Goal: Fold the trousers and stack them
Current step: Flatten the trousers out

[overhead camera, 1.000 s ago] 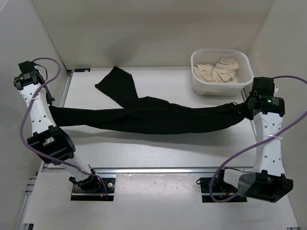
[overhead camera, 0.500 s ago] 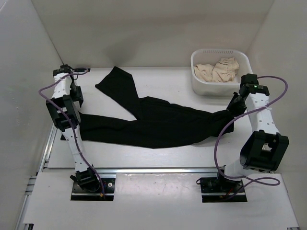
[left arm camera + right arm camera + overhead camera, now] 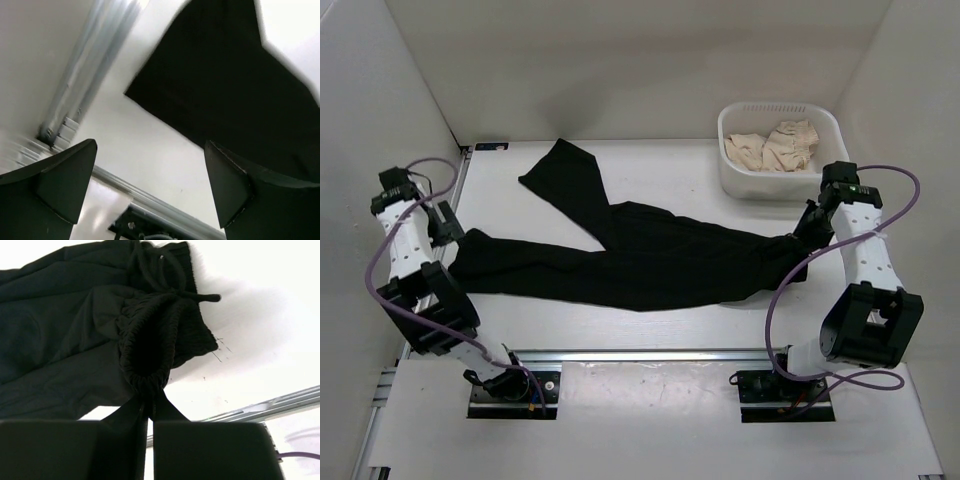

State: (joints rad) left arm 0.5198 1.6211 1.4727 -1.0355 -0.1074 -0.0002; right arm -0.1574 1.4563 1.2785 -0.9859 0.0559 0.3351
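Released since a second ago: left gripper (image 3: 442, 222), formerly clamped on a leg cuff (image 3: 220, 90), is now spread wide, clear of the cloth, at 9 o'clock. Trousers (image 3: 650, 255) are laid slack across the table (image 3: 670, 165) from 9 to 3 o'clock. The cuff is set just inside the left edge rail (image 3: 75, 95), and the second leg is angled toward 11 o'clock. Right gripper (image 3: 807, 226) is clenched on the waistband (image 3: 160, 335) at 3 o'clock, near the basket (image 3: 775, 187). Bare tabletop is left along 6 and 12 o'clock.

White basket (image 3: 778, 184) of beige cloths (image 3: 776, 146)
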